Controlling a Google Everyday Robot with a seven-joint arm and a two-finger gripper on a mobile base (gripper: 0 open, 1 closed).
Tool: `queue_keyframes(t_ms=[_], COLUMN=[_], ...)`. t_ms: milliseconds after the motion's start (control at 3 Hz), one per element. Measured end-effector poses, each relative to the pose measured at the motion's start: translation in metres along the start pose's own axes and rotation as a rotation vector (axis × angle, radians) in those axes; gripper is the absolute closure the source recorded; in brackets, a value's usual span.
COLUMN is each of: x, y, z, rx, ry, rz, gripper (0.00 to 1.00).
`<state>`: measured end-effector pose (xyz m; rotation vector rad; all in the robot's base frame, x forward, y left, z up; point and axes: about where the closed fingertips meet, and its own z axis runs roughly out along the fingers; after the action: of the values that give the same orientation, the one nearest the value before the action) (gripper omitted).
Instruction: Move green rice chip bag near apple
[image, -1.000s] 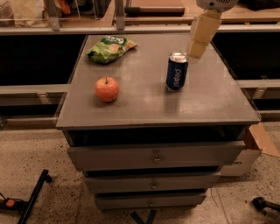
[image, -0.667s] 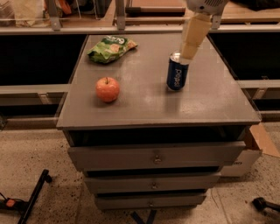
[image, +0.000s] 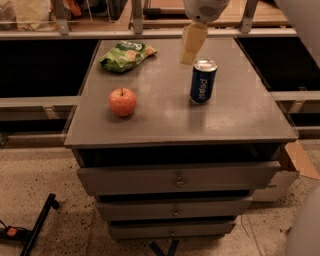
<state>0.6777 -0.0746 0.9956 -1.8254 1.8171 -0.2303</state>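
Observation:
The green rice chip bag (image: 127, 55) lies crinkled at the far left corner of the grey cabinet top (image: 165, 120). The orange-red apple (image: 122, 102) stands nearer the front left, well apart from the bag. My gripper (image: 189, 56) hangs from the top of the view over the far middle of the top, right of the bag and just behind the can. It holds nothing.
A blue Pepsi can (image: 203, 80) stands upright right of centre, just in front of the gripper. The cabinet has three drawers (image: 177, 180) below. A cardboard box (image: 292, 167) sits on the floor at the right; a black stand leg lies at the lower left.
The gripper has moved left across the far side of the top, from right of the can toward the bag. The bag, apple and can have not moved.

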Motion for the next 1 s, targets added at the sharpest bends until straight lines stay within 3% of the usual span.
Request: queue_keyframes(t_ms=[333,667,1000], x=[-0.006,-0.006,-0.012], y=[-0.020,-0.020,-0.032], z=[0.029,0.029,0.044], rx=[0.020,0.020,0.054], ry=[0.036,0.036,-0.017], rz=[0.052,0.052,0.059], gripper=[0.00,0.00,0.00])
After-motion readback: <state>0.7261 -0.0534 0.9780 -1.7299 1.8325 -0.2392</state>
